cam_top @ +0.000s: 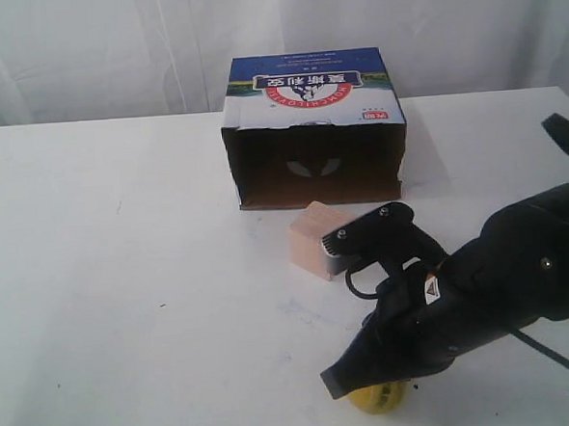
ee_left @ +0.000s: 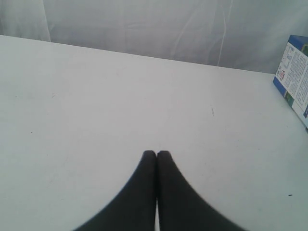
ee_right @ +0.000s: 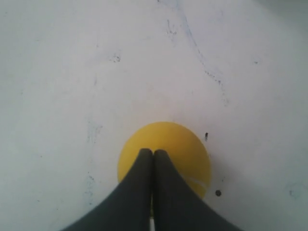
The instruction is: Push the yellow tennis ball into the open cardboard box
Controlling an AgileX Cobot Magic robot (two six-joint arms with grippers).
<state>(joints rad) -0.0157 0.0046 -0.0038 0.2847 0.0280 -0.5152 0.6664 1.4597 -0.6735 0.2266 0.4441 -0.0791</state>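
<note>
Currently right gripper (cam_top: 338, 376) has its jaws pressed together with nothing between them, tips sitting over the yellow tennis ball (cam_top: 378, 397); can't tell if they actually touch it. Ball is on the white table (cam_top: 124, 281) near the front edge, well apart from the open cardboard box (cam_top: 313, 124). Wooden cube (cam_top: 320, 238) sits between them, just outside the box mouth. Left gripper (ee_left: 156, 154) also closed and empty, over bare table.

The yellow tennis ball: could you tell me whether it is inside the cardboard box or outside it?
Outside. The yellow tennis ball lies on the table beneath the right end effector, apart from the open cardboard box.
</note>
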